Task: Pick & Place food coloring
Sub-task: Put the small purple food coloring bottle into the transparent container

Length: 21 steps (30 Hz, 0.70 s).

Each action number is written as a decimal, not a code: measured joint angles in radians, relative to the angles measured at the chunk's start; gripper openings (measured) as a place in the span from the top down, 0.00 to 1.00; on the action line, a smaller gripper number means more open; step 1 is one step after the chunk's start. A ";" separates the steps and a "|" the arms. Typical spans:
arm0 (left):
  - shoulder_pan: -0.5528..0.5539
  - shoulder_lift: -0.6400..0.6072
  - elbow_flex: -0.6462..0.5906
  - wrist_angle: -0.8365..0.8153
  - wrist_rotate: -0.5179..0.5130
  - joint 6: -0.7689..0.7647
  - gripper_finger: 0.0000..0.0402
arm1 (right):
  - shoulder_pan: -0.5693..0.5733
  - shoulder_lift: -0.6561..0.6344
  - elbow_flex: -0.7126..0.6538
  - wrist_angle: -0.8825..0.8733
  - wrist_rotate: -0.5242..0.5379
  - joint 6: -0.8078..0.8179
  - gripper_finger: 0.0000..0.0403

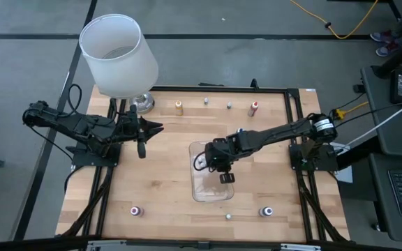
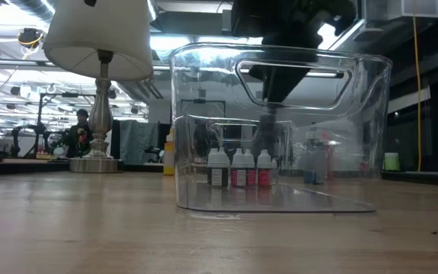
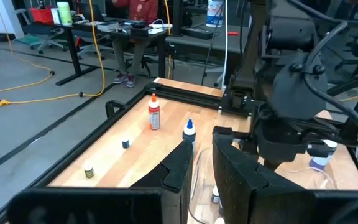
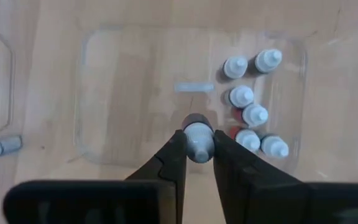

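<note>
The food coloring bottles are tiny droppers with pale caps. Several stand on their bases in a cluster on the floor of a clear plastic tray, also seen in the low view. My right gripper reaches over the tray from the table's right and is shut on one more bottle. My left gripper waits at the table's left side, near the lamp, its fingers a narrow gap apart and holding nothing. My right gripper pinches a dropper bottle by its pale cap end between its two fingers. The fingers come from above, pointing down into the tray. The bottle's dark body hangs below them, upright. Whether its base touches the tray floor, I cannot tell.
A lamp with a white shade stands at the far left corner. Loose bottles stand along the far edge: orange and red. Others stand near the near edge. Black rails frame the table.
</note>
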 joint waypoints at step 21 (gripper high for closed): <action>0.000 0.010 0.000 0.001 0.000 -0.008 0.85 | -0.006 0.159 0.036 0.017 0.045 0.000 0.82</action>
